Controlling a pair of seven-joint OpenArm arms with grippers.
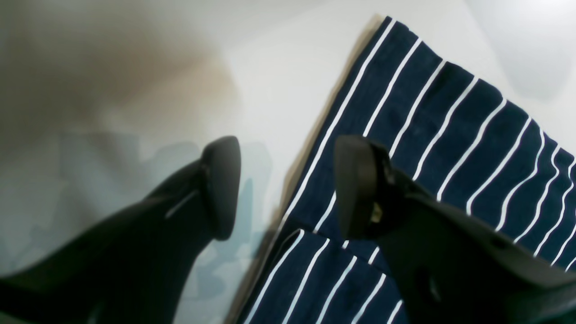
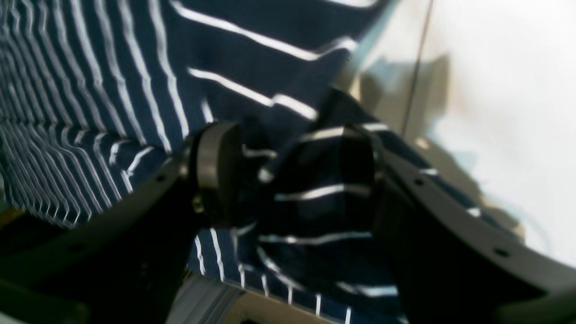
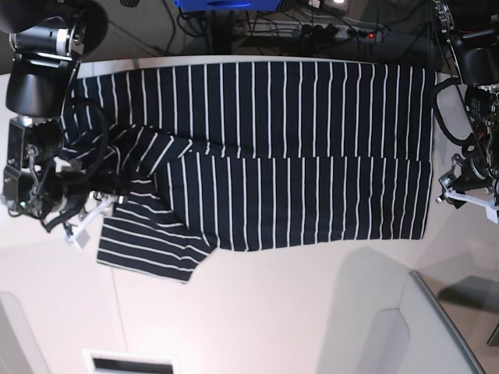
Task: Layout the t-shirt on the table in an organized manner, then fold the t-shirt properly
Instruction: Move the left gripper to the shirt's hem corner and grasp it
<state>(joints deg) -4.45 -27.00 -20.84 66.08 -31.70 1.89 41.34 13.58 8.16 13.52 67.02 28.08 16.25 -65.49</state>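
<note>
The dark navy t-shirt [image 3: 296, 156] with thin white stripes lies spread across the off-white table [image 3: 273, 312], its lower part folded up and one sleeve sticking out at the base view's lower left. My right gripper [image 3: 86, 218] is at that sleeve. In the right wrist view its jaws [image 2: 292, 175] stand apart with a bunched fold of the t-shirt [image 2: 112, 90] between them and draped over one finger. My left gripper [image 1: 288, 184] is open and empty, straddling the straight edge of the t-shirt [image 1: 450, 135], one finger over bare table [image 1: 279, 67]. In the base view it [image 3: 468, 195] sits just off the cloth's right edge.
A thin seam line [image 2: 416, 67] runs across the table beside the sleeve. Beyond the far edge are a blue object [image 3: 226, 4] and a power strip with cables [image 3: 335, 31]. A grey panel [image 3: 444, 327] sits at the lower right, a white slotted piece [image 3: 129, 362] at the bottom.
</note>
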